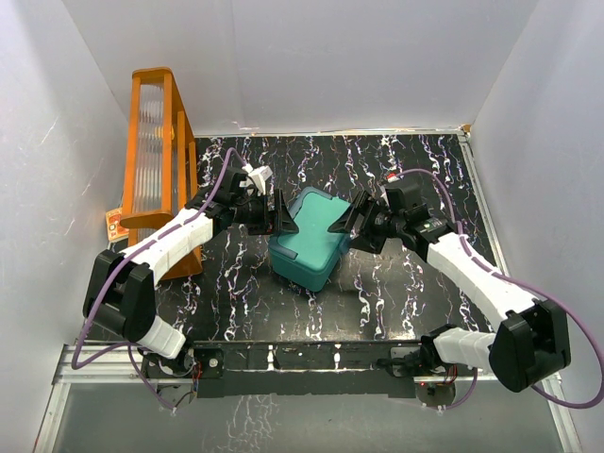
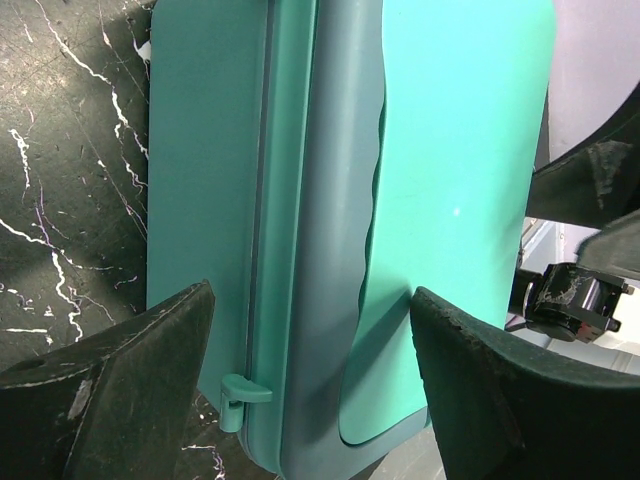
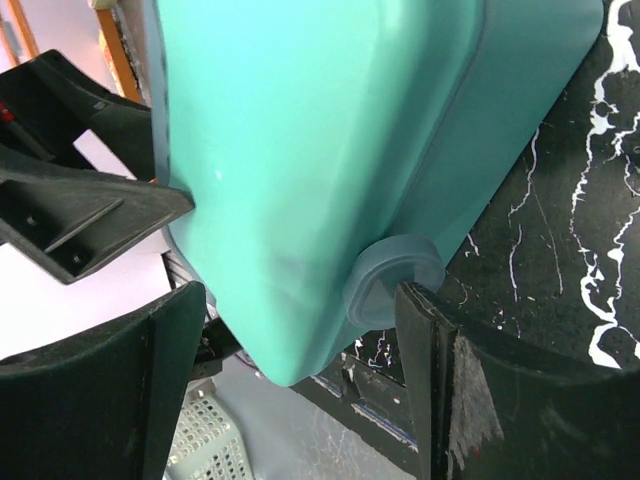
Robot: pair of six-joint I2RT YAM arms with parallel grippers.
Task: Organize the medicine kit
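Lid shut on teal kit box (image 1: 304, 238); my left gripper (image 1: 280, 213) and right gripper (image 1: 351, 223) flank it, fingers spread, holding nothing; whether it wants opening or is packed, I can't tell.

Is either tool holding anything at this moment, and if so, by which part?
Nothing is clearly held. Both the left tool and right tool are open, flanking opposite ends of the teal box.

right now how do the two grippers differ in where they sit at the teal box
The left gripper sits at the teal box's left side, near the orange rack; the right gripper sits at its right side. The left wrist view shows a small latch tab between its fingers; the right wrist view shows a round knob. Both are open, straddling the closed box.
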